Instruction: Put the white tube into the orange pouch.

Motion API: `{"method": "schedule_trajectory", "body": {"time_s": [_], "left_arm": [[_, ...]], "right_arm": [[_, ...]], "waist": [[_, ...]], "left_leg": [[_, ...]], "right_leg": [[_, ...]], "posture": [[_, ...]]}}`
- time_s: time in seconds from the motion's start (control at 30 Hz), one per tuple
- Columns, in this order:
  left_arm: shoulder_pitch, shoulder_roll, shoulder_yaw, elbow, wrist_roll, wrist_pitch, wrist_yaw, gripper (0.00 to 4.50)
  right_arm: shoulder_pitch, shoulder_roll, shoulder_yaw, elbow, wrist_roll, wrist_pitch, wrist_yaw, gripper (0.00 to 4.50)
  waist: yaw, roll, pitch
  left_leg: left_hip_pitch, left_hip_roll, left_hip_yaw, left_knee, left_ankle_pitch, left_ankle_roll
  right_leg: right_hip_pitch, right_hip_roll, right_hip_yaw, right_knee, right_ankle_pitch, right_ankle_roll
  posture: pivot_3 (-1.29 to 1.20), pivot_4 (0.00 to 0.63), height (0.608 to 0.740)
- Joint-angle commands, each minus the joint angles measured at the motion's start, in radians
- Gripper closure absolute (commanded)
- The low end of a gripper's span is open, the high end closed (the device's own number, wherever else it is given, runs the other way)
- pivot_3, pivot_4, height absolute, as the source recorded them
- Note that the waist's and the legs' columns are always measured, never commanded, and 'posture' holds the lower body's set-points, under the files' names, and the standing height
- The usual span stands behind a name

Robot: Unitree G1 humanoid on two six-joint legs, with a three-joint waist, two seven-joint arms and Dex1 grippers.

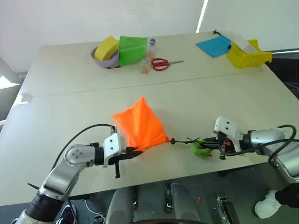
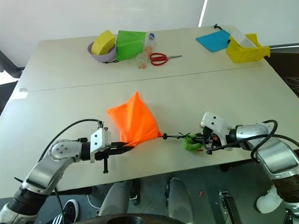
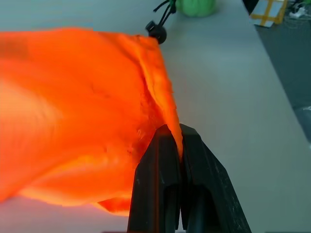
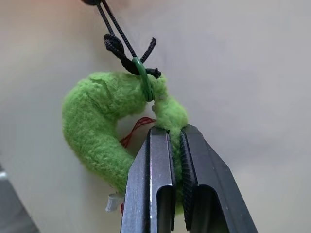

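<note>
The orange pouch lies near the table's front edge, bulging and peaked at the top. My left gripper is shut on the pouch's lower edge; the left wrist view shows orange fabric pinched between the black fingers. A black cord runs taut from the pouch's mouth to the fuzzy green pompom. My right gripper is shut on that pompom, as the right wrist view shows. The white tube is out of view.
At the back of the table stand a purple bowl with a yellow sponge, a green pouch, a clear small bottle, red scissors, a blue pouch and a yellow bin.
</note>
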Motion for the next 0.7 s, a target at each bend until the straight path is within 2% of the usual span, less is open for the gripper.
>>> {"method": "schedule_trajectory", "body": {"time_s": [0.03, 0.17, 0.33, 0.53, 0.6, 0.7], "left_arm": [[-0.009, -0.006, 0.04, 0.004, -0.052, -0.001, -0.012, 3.59], [0.001, 0.009, 0.06, -0.029, -0.103, 0.013, -0.047, 1.61], [-0.096, -0.019, 0.105, -0.098, -0.218, 0.09, -0.03, 1.61], [-0.28, -0.062, 0.003, -0.065, -0.136, 0.102, -0.018, 1.61], [-0.338, -0.094, -0.066, 0.001, -0.056, 0.078, -0.001, 1.61], [-0.408, -0.144, -0.135, 0.057, -0.006, 0.137, 0.028, 1.61]], "right_arm": [[-0.019, 0.006, -0.008, 0.004, -0.014, -0.017, -0.002, 4.5], [-0.031, 0.021, -0.011, 0.007, -0.011, -0.011, -0.004, 4.5], [-0.044, 0.045, -0.019, 0.018, 0.003, 0.005, -0.005, 4.5], [-0.066, 0.083, -0.013, 0.044, -0.003, 0.016, -0.027, 4.5], [-0.066, 0.095, -0.008, 0.057, -0.013, 0.011, -0.04, 4.5], [-0.062, 0.098, 0.007, 0.06, -0.03, -0.007, -0.041, 4.5]], "waist": [[0.0, 0.0, 0.0], [-0.001, 0.0, 0.0], [0.001, 0.0, 0.0], [0.0, 0.0, 0.0], [0.0, 0.0, 0.0], [0.0, 0.0, 0.0]], "left_leg": [[0.0, 0.0, 0.0, 0.0, 0.0, 0.0], [0.0, 0.0, 0.0, 0.0, 0.0, 0.0], [0.0, 0.001, 0.0, 0.001, 0.0, 0.0], [0.0, 0.002, 0.001, 0.008, 0.0, 0.001], [0.0, 0.001, 0.002, 0.009, -0.001, 0.002], [0.0, -0.002, 0.002, 0.01, -0.001, 0.003]], "right_leg": [[0.0, 0.0, 0.0, 0.0, 0.0, 0.0], [0.0, 0.0, 0.0, 0.0, 0.0, 0.0], [0.0, 0.0, 0.0, 0.001, 0.0, 0.0], [0.004, 0.001, 0.0, 0.001, 0.002, 0.002], [0.005, 0.001, 0.0, 0.0, 0.002, 0.004], [0.005, 0.001, 0.0, 0.001, 0.003, 0.004]], "posture": [[0.0, 0.15, 0.74], [0.0, 0.15, 0.74], [0.0, 0.15, 0.74], [0.0, 0.15, 0.74], [0.0, 0.15, 0.74], [0.0, 0.15, 0.74]]}}
